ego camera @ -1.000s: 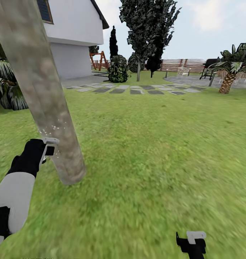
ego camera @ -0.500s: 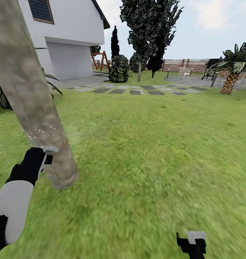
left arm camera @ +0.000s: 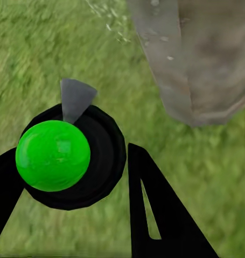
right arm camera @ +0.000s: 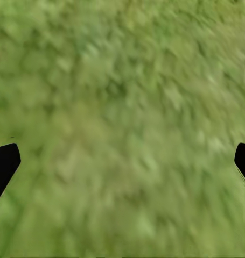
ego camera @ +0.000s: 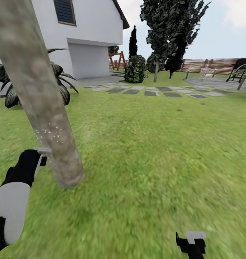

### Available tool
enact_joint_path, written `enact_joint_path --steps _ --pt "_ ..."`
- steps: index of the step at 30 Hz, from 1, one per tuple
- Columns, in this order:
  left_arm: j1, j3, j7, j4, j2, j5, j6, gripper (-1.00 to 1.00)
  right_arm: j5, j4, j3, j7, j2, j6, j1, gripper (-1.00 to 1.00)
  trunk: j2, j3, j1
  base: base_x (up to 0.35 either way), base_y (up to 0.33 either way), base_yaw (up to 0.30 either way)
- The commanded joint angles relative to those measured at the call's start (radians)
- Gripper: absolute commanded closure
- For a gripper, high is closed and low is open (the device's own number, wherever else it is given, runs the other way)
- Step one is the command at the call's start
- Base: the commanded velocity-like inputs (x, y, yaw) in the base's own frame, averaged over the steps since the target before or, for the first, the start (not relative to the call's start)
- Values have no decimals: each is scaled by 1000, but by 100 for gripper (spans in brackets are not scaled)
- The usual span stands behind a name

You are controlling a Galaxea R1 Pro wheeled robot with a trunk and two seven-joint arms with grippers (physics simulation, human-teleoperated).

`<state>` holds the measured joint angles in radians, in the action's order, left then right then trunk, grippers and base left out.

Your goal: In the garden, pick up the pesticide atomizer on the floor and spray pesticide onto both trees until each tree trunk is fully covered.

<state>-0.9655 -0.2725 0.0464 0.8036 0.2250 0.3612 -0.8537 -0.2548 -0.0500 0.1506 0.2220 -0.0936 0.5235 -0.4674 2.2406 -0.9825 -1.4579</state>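
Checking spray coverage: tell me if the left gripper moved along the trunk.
Yes, a little: the camera panned; left gripper also moved down beside the trunk, just above its base.

I get flat, even daylight with no cast shadows on the lawn (ego camera: 155,144) and no glare. My head view smears the grass toward 6 o'clock, while the fence (ego camera: 209,64) at 1 o'clock stays fairly crisp. The tree trunk (ego camera: 40,100) looks soft and leans with lens distortion. Both wrist views are blurry.
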Motion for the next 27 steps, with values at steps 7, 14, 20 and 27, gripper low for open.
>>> enact_joint_path --steps 7,14,20,27 --pt "5 0 7 -9 -7 -6 -4 100 -11 1 7 3 0 3 0 -100 0 -1 0 97 -74 278" --pt "26 3 7 -9 -10 -9 -2 100 -11 1 7 2 0 3 0 -100 0 -1 0 37 -15 211" --pt "43 4 10 -10 -15 -6 73 100 -11 1 7 3 -2 3 0 -100 0 -1 0 218 -146 13" --pt "96 0 9 -11 -12 -6 80 100 -11 1 7 3 -2 3 0 -100 0 -1 0 238 -164 0"
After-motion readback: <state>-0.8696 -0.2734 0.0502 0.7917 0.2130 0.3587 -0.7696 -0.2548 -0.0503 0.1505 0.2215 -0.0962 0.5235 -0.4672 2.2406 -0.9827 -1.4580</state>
